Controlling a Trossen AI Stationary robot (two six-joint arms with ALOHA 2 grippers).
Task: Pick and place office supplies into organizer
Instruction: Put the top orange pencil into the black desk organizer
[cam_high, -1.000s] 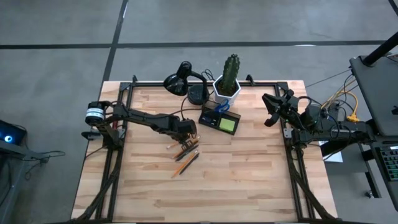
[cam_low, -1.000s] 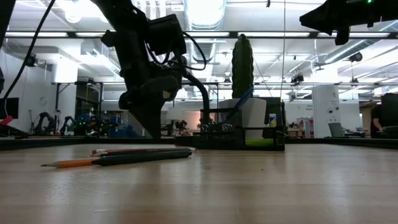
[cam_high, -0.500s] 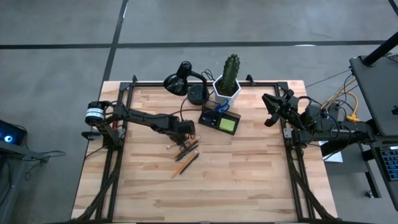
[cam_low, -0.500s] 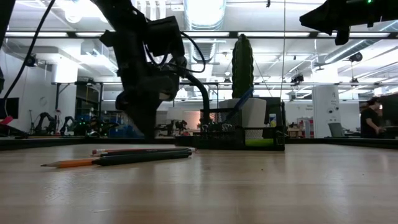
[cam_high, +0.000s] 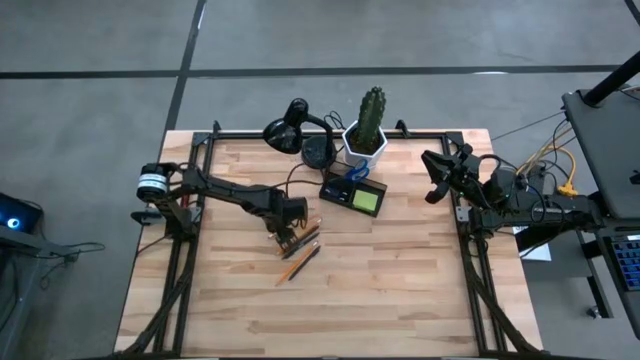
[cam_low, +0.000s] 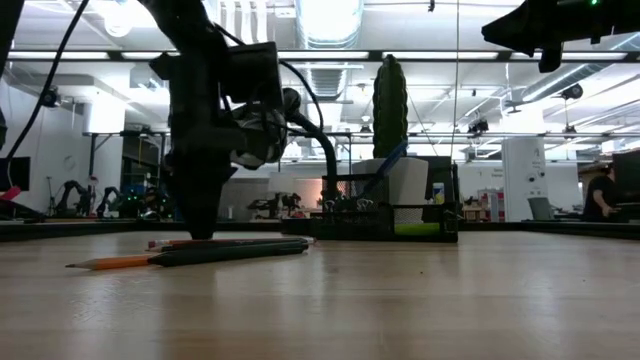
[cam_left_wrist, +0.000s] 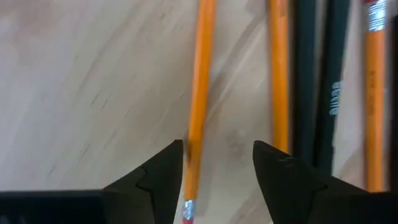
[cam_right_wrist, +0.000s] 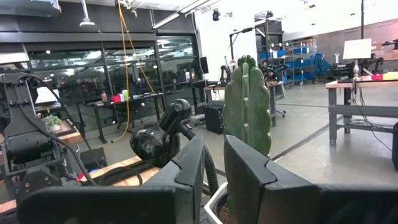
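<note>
Left gripper (cam_high: 287, 232) down low over the loose pencils and pens (cam_high: 297, 248), which lie in a slanted cluster on the bare wood near the middle of the table (cam_high: 400, 290), toward its left half. In the left wrist view the left gripper (cam_left_wrist: 217, 163) is spread, nothing held; its two dark fingers (cam_left_wrist: 160, 177) straddle bare wood just beside an orange pencil (cam_left_wrist: 198, 106), whose shaft runs right along the inner edge of one finger. A second orange pencil (cam_left_wrist: 279, 74), a dark pen (cam_left_wrist: 329, 87) and a third orange pencil (cam_left_wrist: 375, 93) lie side by side beyond the other finger, roughly parallel.

Low view: the left arm (cam_low: 215, 120) comes down to the tabletop directly behind the pencils, which lie flat, an orange one (cam_low: 110, 263) nearest the camera with a dark pen (cam_low: 235, 253) alongside.

The organizer (cam_high: 354, 192) sits toward the table's far edge, near its middle, just in front of the white cactus pot (cam_high: 366, 143) and beside the black desk lamp (cam_high: 298, 128). A lime-green sticky-note pad (cam_high: 367, 200) fills its right compartment; blue scissor handles (cam_high: 355, 173) stick up at its back.

Right gripper (cam_high: 437, 172) waits raised over the table's right edge, toward the far corner, fingers (cam_right_wrist: 186, 168) parted a little and grasping nothing; it faces the cactus (cam_right_wrist: 247, 102) and lamp
</note>
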